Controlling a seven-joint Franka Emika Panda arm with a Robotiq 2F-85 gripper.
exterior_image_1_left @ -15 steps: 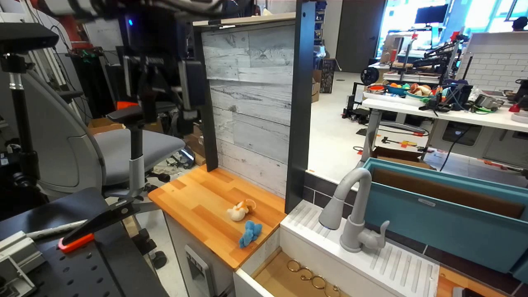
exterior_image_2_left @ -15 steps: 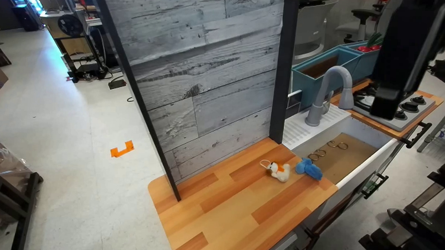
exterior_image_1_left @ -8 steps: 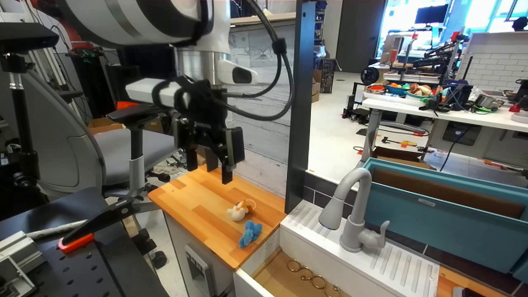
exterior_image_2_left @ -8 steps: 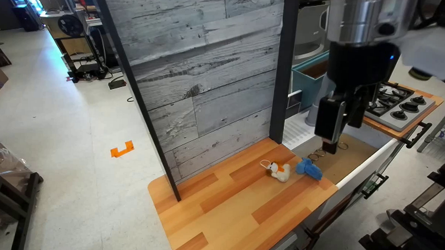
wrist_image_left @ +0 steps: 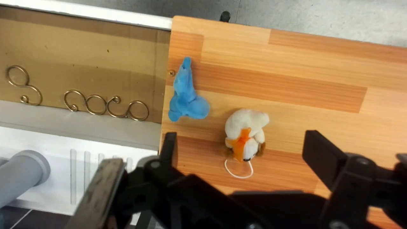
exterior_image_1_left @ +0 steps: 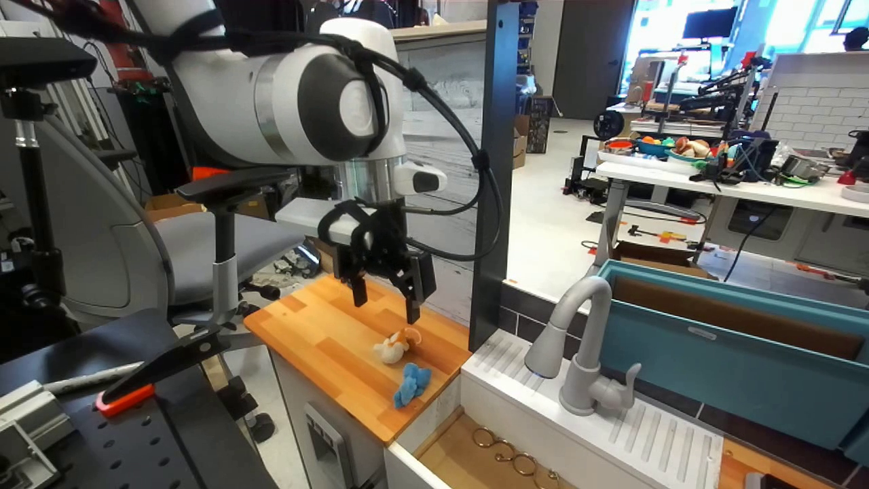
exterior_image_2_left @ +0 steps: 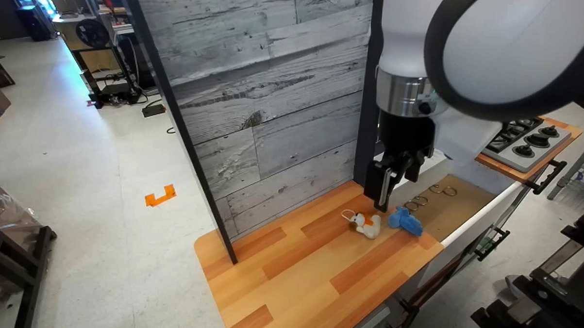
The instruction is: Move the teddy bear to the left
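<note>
The teddy bear is a small cream plush with brown ears, an orange ribbon and a white string loop. It lies on the wooden counter in both exterior views (exterior_image_1_left: 392, 348) (exterior_image_2_left: 371, 227) and in the wrist view (wrist_image_left: 246, 122). My gripper (exterior_image_1_left: 386, 309) is open and empty, above the counter and over the bear; it also shows in an exterior view (exterior_image_2_left: 396, 192). In the wrist view the gripper (wrist_image_left: 240, 140) has its fingers spread wide, with the bear between and slightly ahead of the tips. The fingers do not touch it.
A blue plush (wrist_image_left: 187, 98) lies close beside the bear, near the counter edge by the sink. The sink basin (exterior_image_2_left: 460, 208) holds several brass rings. A grey faucet (exterior_image_1_left: 587, 339) stands behind it. A wood-patterned panel (exterior_image_2_left: 283, 134) borders the counter (exterior_image_2_left: 307, 291).
The arm has come into the scene and the gripper has moved across and down to above the bear. The bear and the blue plush have not moved.
</note>
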